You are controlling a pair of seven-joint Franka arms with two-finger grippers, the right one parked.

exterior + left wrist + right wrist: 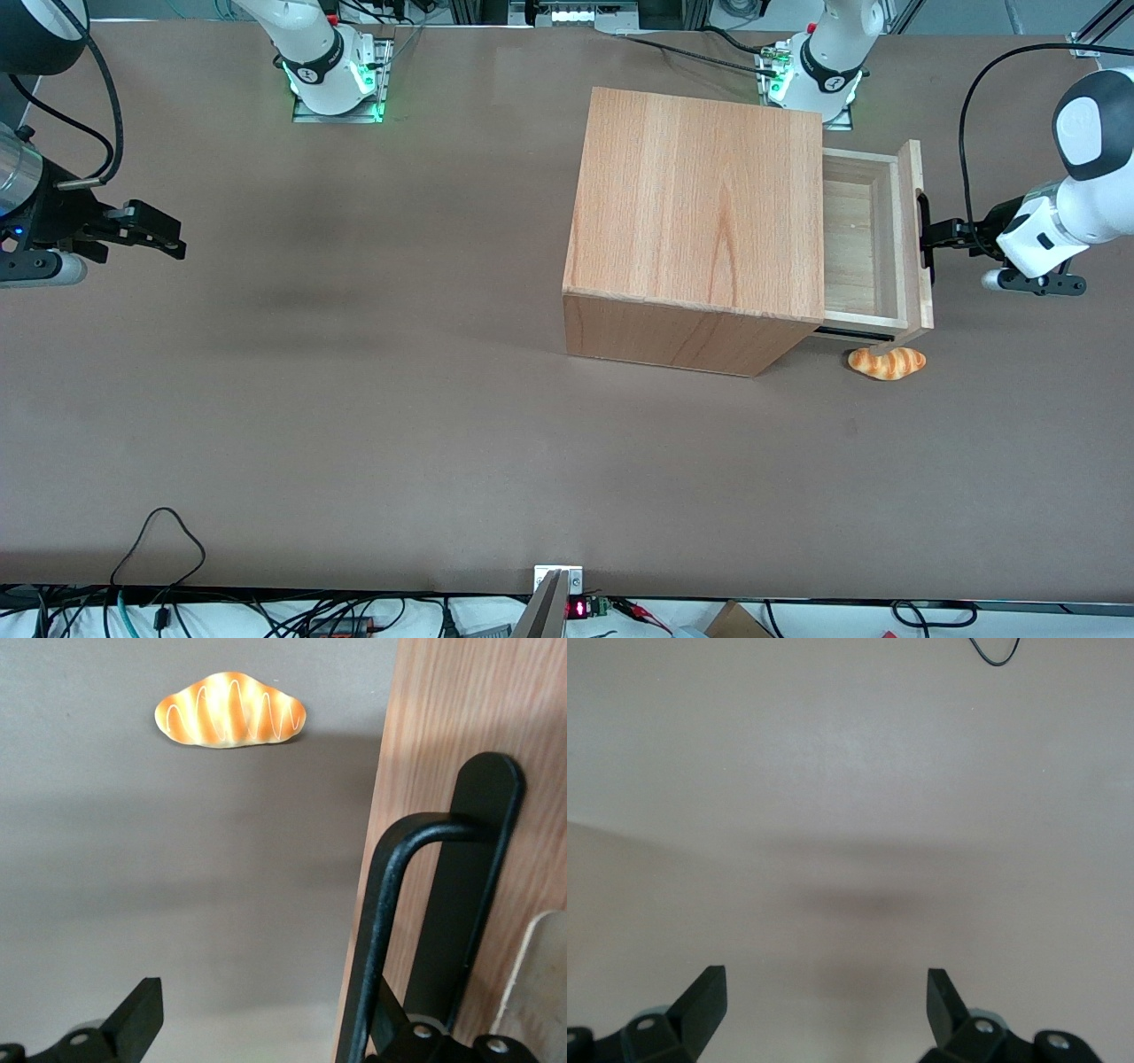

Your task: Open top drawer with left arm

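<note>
The top drawer (pixel 911 190) stands partly pulled out of the wooden cabinet (pixel 700 204), toward the working arm's end of the table, and its pale base (pixel 849 244) shows. Its black handle (pixel 923 232) sits on the front panel. The left arm (pixel 1076 208) reaches in front of the drawer, with its gripper (pixel 937 237) at the handle. In the left wrist view the gripper (pixel 266 1005) is open. One finger (pixel 390 1014) lies hooked against the handle bar (pixel 394 868) on the front panel (pixel 461 718). The other finger (pixel 142 1014) is over bare table.
A toy croissant (pixel 886 362) lies on the table below the open drawer's corner, nearer to the front camera than the gripper; it also shows in the left wrist view (pixel 230 711). Cables run along the table's edges.
</note>
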